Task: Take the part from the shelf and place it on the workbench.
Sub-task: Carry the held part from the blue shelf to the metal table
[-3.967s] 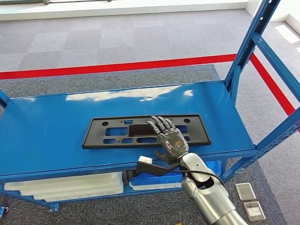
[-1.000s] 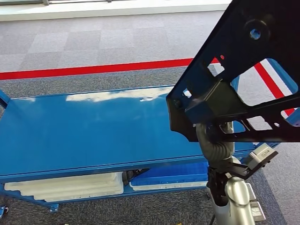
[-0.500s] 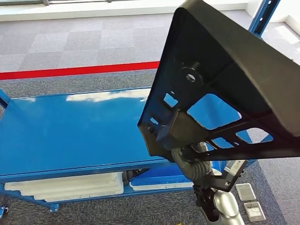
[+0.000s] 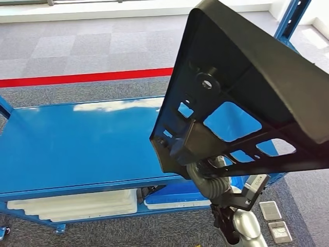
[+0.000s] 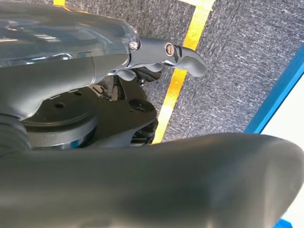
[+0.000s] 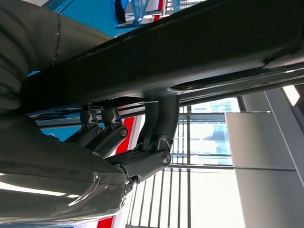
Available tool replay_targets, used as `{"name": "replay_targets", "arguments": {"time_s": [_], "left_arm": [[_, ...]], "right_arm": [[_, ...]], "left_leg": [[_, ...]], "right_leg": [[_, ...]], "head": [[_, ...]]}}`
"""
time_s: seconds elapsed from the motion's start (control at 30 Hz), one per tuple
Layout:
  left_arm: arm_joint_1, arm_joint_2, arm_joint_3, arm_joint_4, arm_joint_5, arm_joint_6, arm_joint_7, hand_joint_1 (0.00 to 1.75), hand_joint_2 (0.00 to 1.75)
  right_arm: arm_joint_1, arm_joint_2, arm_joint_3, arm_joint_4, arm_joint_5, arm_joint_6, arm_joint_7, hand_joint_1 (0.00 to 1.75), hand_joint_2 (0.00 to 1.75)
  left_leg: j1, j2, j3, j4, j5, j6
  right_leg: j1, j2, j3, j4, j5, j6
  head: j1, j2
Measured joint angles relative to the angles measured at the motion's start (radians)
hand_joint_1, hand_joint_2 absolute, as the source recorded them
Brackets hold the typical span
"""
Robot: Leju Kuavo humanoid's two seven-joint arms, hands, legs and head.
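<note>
Black slotted part [image 4: 248,98] aloft, right half of head view, above blue shelf [image 4: 77,149]. Right hand [image 6: 118,142] fingers curl around its edge; left hand [image 5: 157,52] grasp indeterminate. Keep part level while turning; avoid shelf upright [image 4: 289,20].

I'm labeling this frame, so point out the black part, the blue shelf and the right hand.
part [image 4: 248,67], head view, on its solid upper face.
shelf [image 4: 77,149], head view, on its bare blue top.
right hand [image 6: 143,161], right wrist view, on the fingers under the part.

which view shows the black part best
The head view: the black part shows its tilted outline and cutouts above the blue shelf. The right wrist view shows only its dark edge against the right hand.
</note>
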Motion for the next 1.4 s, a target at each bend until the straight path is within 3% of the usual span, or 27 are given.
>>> {"name": "replay_targets", "arguments": {"time_s": [0.03,0.1,0.17,0.2,0.23,0.27,0.33,0.37,0.43,0.5,0.57,0.63,0.7,0.73,0.77,0.87,0.93,1.0,1.03,1.1,1.17,1.2,1.23,1.3,1.33,1.4], "left_arm": [[-0.001,0.000,0.000,0.000,0.000,0.000,0.000,0.00,1.75],[-0.001,0.000,0.000,0.000,0.000,0.000,0.000,0.00,1.75],[0.001,0.000,0.001,0.000,0.000,0.000,0.001,0.00,1.75],[0.002,0.000,0.001,0.000,0.000,0.000,0.001,0.00,1.75],[0.002,0.000,0.001,0.000,0.000,0.000,0.002,0.00,1.75],[0.002,0.000,0.001,0.000,0.000,0.000,0.003,0.00,1.75],[0.001,0.001,0.002,0.000,0.000,0.000,0.003,0.00,1.75],[0.001,0.002,0.003,0.000,0.000,0.001,0.004,0.00,1.75],[0.001,0.002,0.005,0.000,0.000,0.001,0.006,0.00,1.75],[0.002,0.003,0.007,0.000,0.000,0.001,0.010,0.00,1.75],[0.002,0.003,0.008,0.000,0.000,0.001,0.012,0.00,1.75],[0.001,0.003,0.008,0.000,-0.001,0.001,0.012,0.00,1.75],[0.001,0.003,0.008,0.000,-0.001,0.001,0.013,0.00,1.75],[0.001,0.003,0.008,0.000,-0.001,0.001,0.013,0.00,1.75],[0.001,0.003,0.008,0.000,-0.001,0.001,0.012,0.00,1.75],[-0.001,0.005,0.008,0.000,-0.002,0.002,0.012,0.00,1.75],[-0.002,0.006,0.008,0.000,-0.002,0.002,0.011,0.00,1.75],[-0.002,0.006,0.008,0.000,-0.003,0.002,0.010,0.00,1.75],[-0.003,0.006,0.008,0.000,-0.003,0.002,0.010,0.00,1.75],[-0.005,0.006,0.008,0.000,-0.005,0.003,0.008,0.00,1.75],[-0.006,0.006,0.008,0.000,-0.007,0.002,0.006,0.00,1.75],[-0.006,0.006,0.008,0.000,-0.007,0.002,0.006,0.00,1.75],[-0.006,0.006,0.008,0.000,-0.008,0.002,0.005,0.00,1.75],[-0.007,0.005,0.008,0.000,-0.008,0.002,0.003,0.00,1.75],[-0.007,0.005,0.008,0.000,-0.008,0.002,0.003,0.00,1.75],[-0.007,0.004,0.008,0.000,-0.008,0.002,0.002,0.00,1.75]], "right_arm": [[0.000,-0.001,-0.001,-0.002,-0.001,-0.001,0.000,1.75,1.75],[0.000,-0.006,-0.005,-0.005,-0.002,-0.002,-0.001,1.75,1.75],[0.004,-0.011,-0.008,-0.005,-0.002,-0.002,-0.002,1.75,1.75],[0.007,-0.014,-0.009,-0.005,-0.002,-0.002,-0.002,1.75,1.75],[0.009,-0.016,-0.011,-0.005,-0.002,-0.002,-0.002,1.75,1.75],[0.010,-0.017,-0.012,-0.005,-0.002,-0.002,-0.002,1.75,1.75],[0.010,-0.020,-0.014,-0.005,-0.002,-0.002,-0.002,1.75,1.75],[0.011,-0.021,-0.014,-0.005,-0.002,-0.002,-0.002,1.75,1.75],[0.012,-0.022,-0.014,-0.006,-0.002,-0.002,-0.002,1.75,1.75],[0.013,-0.023,-0.016,-0.006,-0.004,-0.003,-0.002,1.75,1.75],[0.012,-0.023,-0.017,-0.007,-0.004,-0.003,-0.002,1.75,1.75],[0.012,-0.023,-0.018,-0.006,-0.004,-0.002,-0.002,1.75,1.75],[0.012,-0.023,-0.019,-0.006,-0.004,-0.002,-0.002,1.75,1.75],[0.012,-0.023,-0.020,-0.005,-0.004,-0.002,-0.002,1.75,1.75],[0.012,-0.023,-0.020,-0.005,-0.004,-0.001,-0.002,1.75,1.75],[0.010,-0.024,-0.021,-0.005,-0.004,0.003,-0.002,1.75,1.75],[0.008,-0.024,-0.021,-0.005,-0.004,0.005,-0.001,1.75,1.75],[0.007,-0.026,-0.021,-0.005,-0.002,0.006,-0.001,1.75,1.75],[0.006,-0.028,-0.021,-0.005,-0.002,0.007,-0.001,1.75,1.75],[0.003,-0.035,-0.021,-0.004,-0.002,0.007,-0.001,1.75,1.75],[0.001,-0.040,-0.020,-0.003,-0.002,0.008,-0.001,1.75,1.75],[0.001,-0.043,-0.020,-0.002,-0.002,0.008,-0.001,1.75,1.75],[0.000,-0.045,-0.020,0.000,-0.002,0.009,-0.001,1.75,1.75],[-0.002,-0.051,-0.020,0.003,-0.002,0.009,-0.001,1.75,1.75],[-0.003,-0.053,-0.020,0.004,-0.002,0.010,-0.001,1.75,1.75],[-0.006,-0.055,-0.019,0.003,-0.003,0.015,-0.003,1.75,1.75]], "left_leg": [[0.003,0.002,0.002,-0.009,0.008,0.009],[0.007,0.007,0.002,-0.021,0.018,0.019],[0.008,0.009,-0.002,-0.022,0.020,0.020],[0.008,0.010,-0.004,-0.021,0.020,0.019],[0.009,0.010,-0.004,-0.020,0.021,0.017],[0.011,0.010,-0.005,-0.017,0.021,0.016],[0.013,0.010,-0.011,-0.005,0.019,0.007],[0.012,0.009,-0.016,0.002,0.019,0.001],[0.009,0.008,-0.028,0.012,0.024,-0.013],[0.011,0.007,-0.035,0.016,0.025,-0.025],[0.015,0.007,-0.050,0.054,-0.020,-0.035],[0.017,0.007,-0.082,0.163,-0.106,-0.044],[0.019,0.007,-0.102,0.265,-0.156,-0.047],[0.019,0.007,-0.090,0.272,-0.152,-0.045],[0.018,0.007,-0.061,0.240,-0.132,-0.041],[0.006,0.003,0.074,0.030,-0.067,-0.012],[-0.003,0.001,0.105,-0.032,-0.061,-0.001],[-0.004,0.003,0.099,-0.042,-0.049,0.003],[-0.002,0.005,0.093,-0.048,-0.039,0.006],[0.003,0.010,0.072,-0.055,-0.014,0.014],[0.001,0.013,0.044,-0.048,0.002,0.020],[0.001,0.015,0.030,-0.043,0.009,0.020],[0.000,0.016,0.015,-0.036,0.015,0.020],[0.002,0.017,-0.017,-0.016,0.024,0.016],[0.002,0.017,-0.031,-0.004,0.027,0.013],[0.000,0.017,-0.055,0.017,0.034,0.004]], "right_leg": [[0.002,0.000,-0.005,0.013,-0.016,0.001],[0.004,0.000,-0.035,0.094,-0.079,0.000],[0.004,0.000,-0.080,0.213,-0.137,0.002],[0.003,0.000,-0.089,0.246,-0.141,0.005],[0.001,-0.001,-0.082,0.241,-0.125,0.008],[-0.001,-0.001,-0.058,0.200,-0.092,0.012],[-0.004,-0.003,0.007,0.071,-0.030,0.018],[-0.004,-0.002,0.025,0.028,-0.015,0.018],[-0.001,0.000,0.027,0.007,-0.013,0.012],[-0.002,-0.001,0.017,0.006,-0.008,-0.002],[-0.004,-0.006,0.004,0.005,0.002,-0.019],[-0.003,-0.011,-0.014,0.005,0.014,-0.033],[0.001,-0.015,-0.033,0.006,0.027,-0.040],[0.003,-0.017,-0.041,0.006,0.033,-0.040],[0.006,-0.017,-0.047,0.006,0.039,-0.040],[0.013,-0.018,-0.060,0.006,0.056,-0.034],[0.011,-0.019,-0.066,0.005,0.069,-0.022],[0.007,-0.018,-0.073,0.006,0.078,-0.010],[0.008,-0.015,-0.079,0.012,0.068,-0.005],[0.010,-0.010,-0.103,0.070,0.000,-0.001],[0.011,-0.008,-0.128,0.180,-0.084,0.002],[0.011,-0.008,-0.133,0.229,-0.105,0.005],[0.011,-0.008,-0.127,0.254,-0.105,0.007],[0.009,-0.009,-0.070,0.206,-0.061,0.012],[0.008,-0.009,-0.026,0.143,-0.041,0.013],[0.010,-0.008,0.041,0.033,-0.031,0.010]], "head": [[0.000,0.000],[0.001,0.000],[0.001,0.000],[0.001,0.000],[0.001,0.000],[0.001,0.000],[0.001,0.000],[0.001,0.000],[0.000,0.000],[0.000,0.000],[0.000,0.000],[0.000,0.000],[0.000,0.000],[0.000,0.000],[0.000,0.000],[0.000,0.000],[0.000,0.000],[0.000,0.000],[0.000,0.000],[0.001,0.000],[0.003,0.000],[0.003,0.000],[0.003,0.000],[0.002,0.000],[0.003,0.000],[0.002,0.000]]}}
